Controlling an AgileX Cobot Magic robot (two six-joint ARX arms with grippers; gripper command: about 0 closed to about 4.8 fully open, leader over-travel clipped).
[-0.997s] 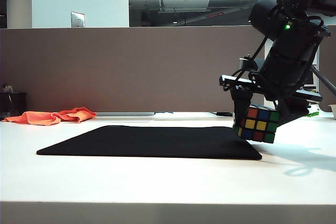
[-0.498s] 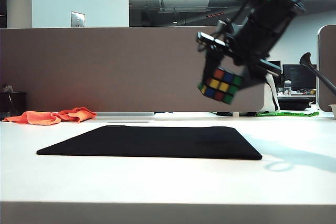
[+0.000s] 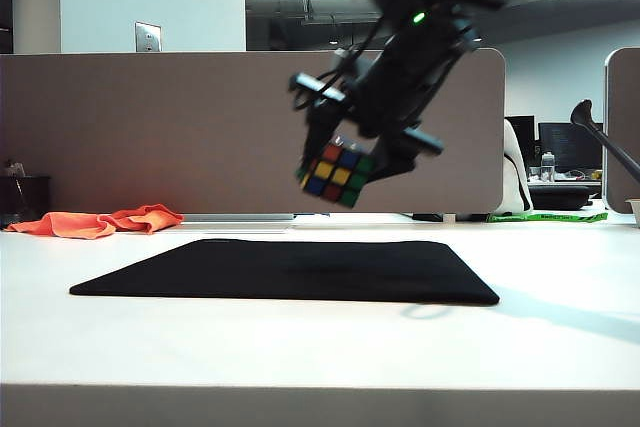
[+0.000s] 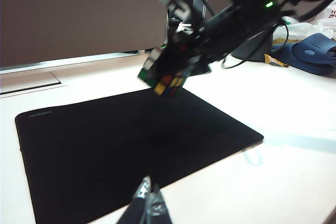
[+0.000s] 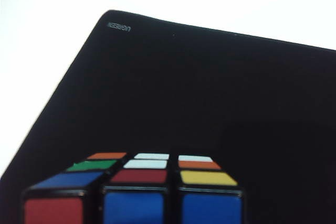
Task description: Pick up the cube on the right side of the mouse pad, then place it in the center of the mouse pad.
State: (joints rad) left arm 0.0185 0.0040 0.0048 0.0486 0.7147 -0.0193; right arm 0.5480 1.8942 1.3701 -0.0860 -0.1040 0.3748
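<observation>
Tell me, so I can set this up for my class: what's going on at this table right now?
The right gripper holds the cube clamped in the air, tilted, above the middle of the black mouse pad, well clear of its surface. The cube has not been set down yet. The left gripper hangs near the pad's near edge with nothing in it, its fingertips close together. An orange cloth lies on the table beyond the pad.

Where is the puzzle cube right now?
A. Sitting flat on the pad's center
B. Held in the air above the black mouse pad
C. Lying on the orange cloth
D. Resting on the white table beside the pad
B: the right gripper holds the cube clear above the mouse pad, touching nothing below.
</observation>
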